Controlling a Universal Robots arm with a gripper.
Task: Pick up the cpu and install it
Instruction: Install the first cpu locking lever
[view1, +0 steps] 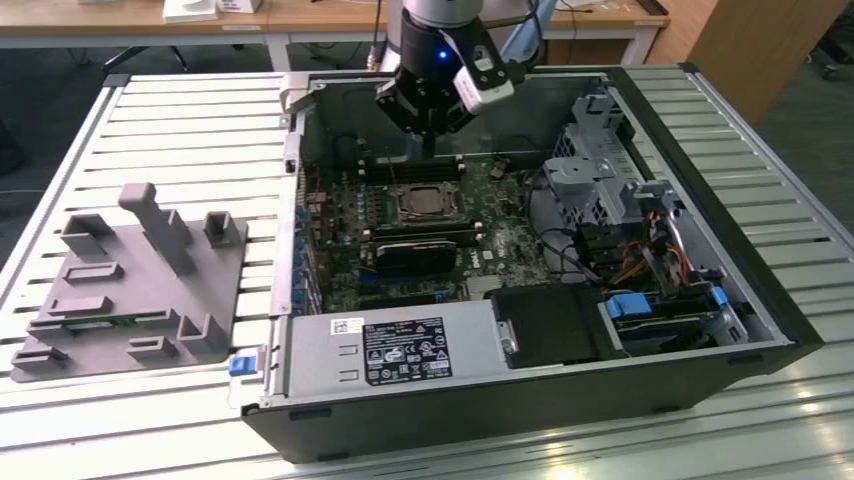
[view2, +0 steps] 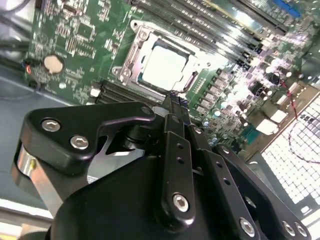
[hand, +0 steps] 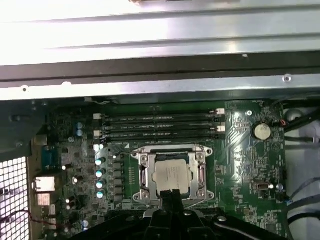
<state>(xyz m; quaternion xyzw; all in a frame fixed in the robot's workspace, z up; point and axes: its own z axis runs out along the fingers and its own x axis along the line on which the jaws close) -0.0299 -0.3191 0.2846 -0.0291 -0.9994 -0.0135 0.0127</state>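
My jaws (view2: 175, 100) are pressed together, holding nothing, above the motherboard (hand: 240, 150). The cpu (hand: 171, 174) already sits in its socket (hand: 141, 176) at centre frame; placement looks done, the bracket not visibly latched.

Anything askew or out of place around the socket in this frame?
Nothing stands out. The cpu lies flat and square within the socket frame on the motherboard, and the hand hovers above it, fingers together and empty.

White labels on the power supply (view1: 400, 350); print unreadable.
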